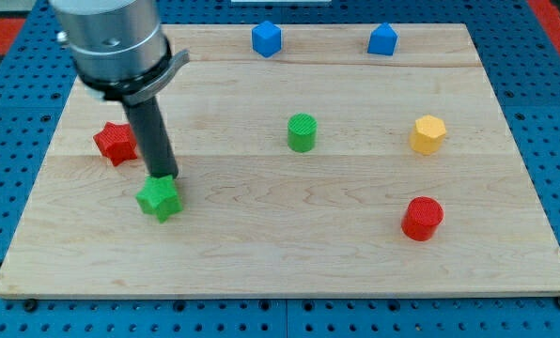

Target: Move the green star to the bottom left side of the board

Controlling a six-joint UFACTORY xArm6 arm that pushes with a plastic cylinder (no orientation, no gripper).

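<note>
The green star lies on the wooden board at the view's left, below the middle. My tip stands right at the star's upper edge, touching or nearly touching it. The rod runs up from there to the grey arm body at the view's top left.
A red star lies just left of the rod. A green cylinder sits mid-board, a yellow hexagonal block at the right, a red cylinder at the lower right. Two blue blocks, one and the other, sit at the top edge.
</note>
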